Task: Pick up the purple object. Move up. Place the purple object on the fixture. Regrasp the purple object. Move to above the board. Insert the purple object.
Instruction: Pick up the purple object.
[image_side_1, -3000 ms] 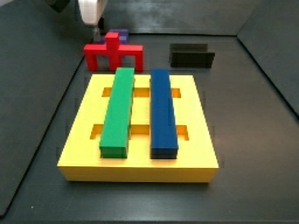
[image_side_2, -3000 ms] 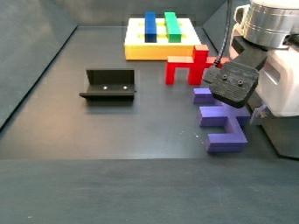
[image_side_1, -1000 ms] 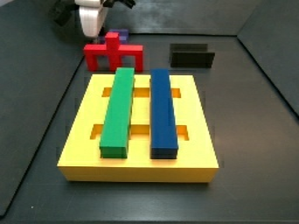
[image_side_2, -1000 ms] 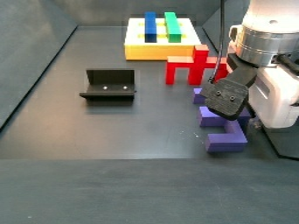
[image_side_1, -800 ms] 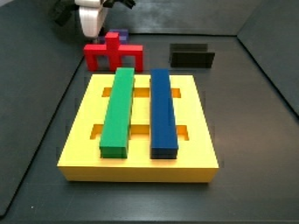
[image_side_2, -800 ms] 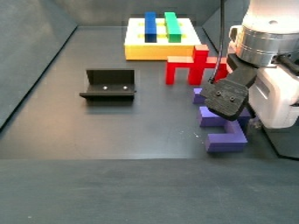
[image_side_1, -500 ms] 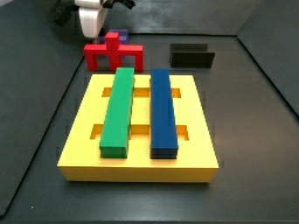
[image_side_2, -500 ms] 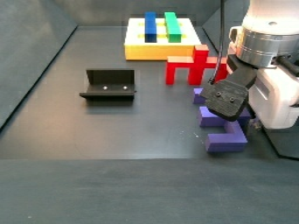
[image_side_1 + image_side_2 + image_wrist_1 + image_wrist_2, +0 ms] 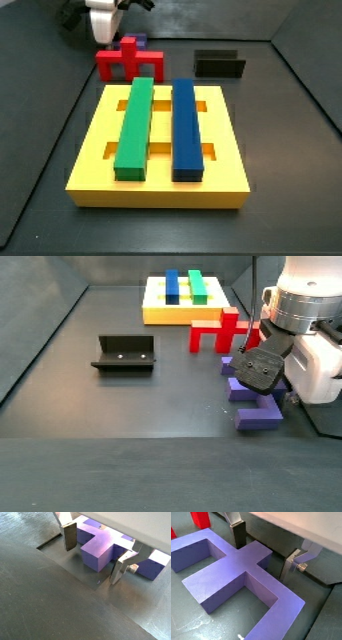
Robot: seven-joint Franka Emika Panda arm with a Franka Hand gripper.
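Largest of all is the yellow square slab of a board [image 9: 160, 150], lying on the dark worktop [image 9: 120, 406] with a long green bar [image 9: 135, 125] and a long dark-blue bar [image 9: 186, 128] seated side by side in its slots. Just beyond the board's far edge in a side view stands a red bridge-shaped piece [image 9: 128, 62]. The violet-purple blocky bridge piece [image 9: 234, 569] lies flat on the worktop just beside the red one, with its central post pointing between the fingers. The small black L-shaped fixture [image 9: 123, 353] sits empty, well apart from the purple piece. The hand [image 9: 264, 553] is low over the purple piece, its flat silver fingers [image 9: 68, 536] open and straddling the central post; in the second wrist view a gap shows on the right side, so the pads are not closed on it. In a side view the hand [image 9: 261, 364] partly hides the purple piece [image 9: 257, 406].
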